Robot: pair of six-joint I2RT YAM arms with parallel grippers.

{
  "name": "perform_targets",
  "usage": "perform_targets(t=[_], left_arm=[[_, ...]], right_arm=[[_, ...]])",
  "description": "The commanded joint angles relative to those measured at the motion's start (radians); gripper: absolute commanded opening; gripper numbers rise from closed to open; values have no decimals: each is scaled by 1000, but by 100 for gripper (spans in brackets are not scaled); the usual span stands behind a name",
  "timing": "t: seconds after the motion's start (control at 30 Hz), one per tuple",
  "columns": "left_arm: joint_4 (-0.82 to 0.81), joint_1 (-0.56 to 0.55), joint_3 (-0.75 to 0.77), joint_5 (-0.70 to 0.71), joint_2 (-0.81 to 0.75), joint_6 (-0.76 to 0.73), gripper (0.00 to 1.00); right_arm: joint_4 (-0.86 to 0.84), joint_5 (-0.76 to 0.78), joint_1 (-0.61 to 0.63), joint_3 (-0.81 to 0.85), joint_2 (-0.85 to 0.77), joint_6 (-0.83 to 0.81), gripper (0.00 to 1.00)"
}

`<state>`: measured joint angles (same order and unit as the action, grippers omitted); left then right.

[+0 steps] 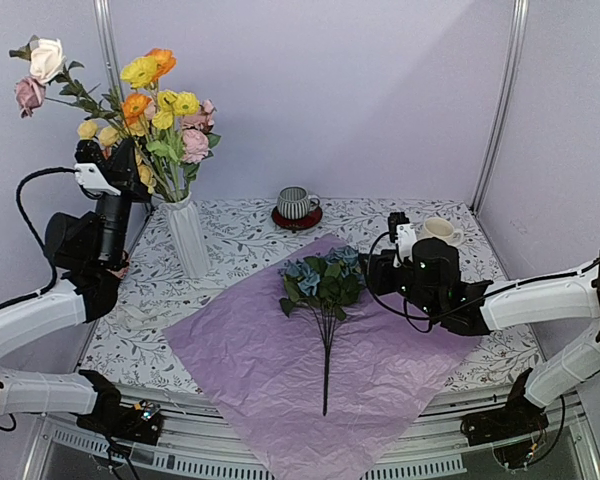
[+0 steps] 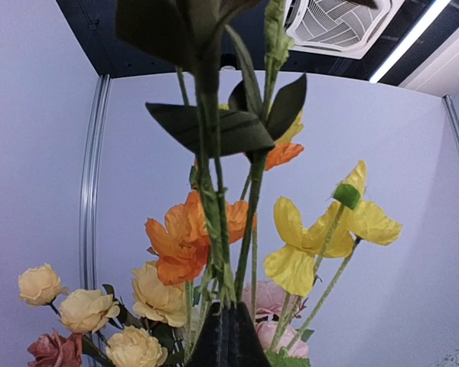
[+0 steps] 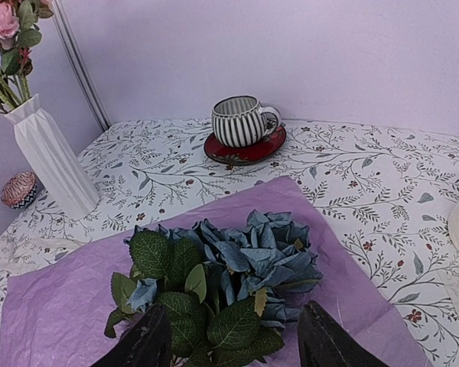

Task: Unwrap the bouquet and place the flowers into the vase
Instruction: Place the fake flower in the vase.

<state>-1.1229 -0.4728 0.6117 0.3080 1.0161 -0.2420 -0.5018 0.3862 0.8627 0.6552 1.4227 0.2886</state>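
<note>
Vase (image 1: 188, 235): upright on surface (image 1: 242, 236), mixed flowers (image 1: 162, 105) standing in it. Left tool (image 2: 226, 340) closed on their stems above vase.
Blue roses (image 1: 323, 280): laid on purple paper (image 1: 380, 370), right of vase. Right tool (image 3: 233, 345) partly open beside them, nothing held.

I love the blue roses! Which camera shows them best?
The right wrist view: the blue roses fill it up close, petals and leaves sharp, on the purple paper. The top view shows them small, with their long stems. The left wrist view shows only other flowers.
</note>
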Motion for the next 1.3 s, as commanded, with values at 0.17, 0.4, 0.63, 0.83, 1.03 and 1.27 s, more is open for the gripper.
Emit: perform_targets(t=[0.17,0.4,0.63,0.83,1.03,1.27], left_arm=[[-36,13,39,-33,58,-73,0],[-58,13,10,16,107,-137,0],[-61,17,7,5,104,-122,0],[20,17,60,-31,56,-118,0],[31,17,70,-51,35,-96,0],[6,20,75,-40,91,-105,0]], right_arm=[[-25,-4,-3,2,27,-11,58],[-25,-6,-3,3,28,-12,58],[-25,-7,-3,3,30,-12,58],[-25,-6,-3,2,25,-11,58],[-25,-7,-3,5,30,-11,58],[-26,-6,-3,3,25,-12,58]])
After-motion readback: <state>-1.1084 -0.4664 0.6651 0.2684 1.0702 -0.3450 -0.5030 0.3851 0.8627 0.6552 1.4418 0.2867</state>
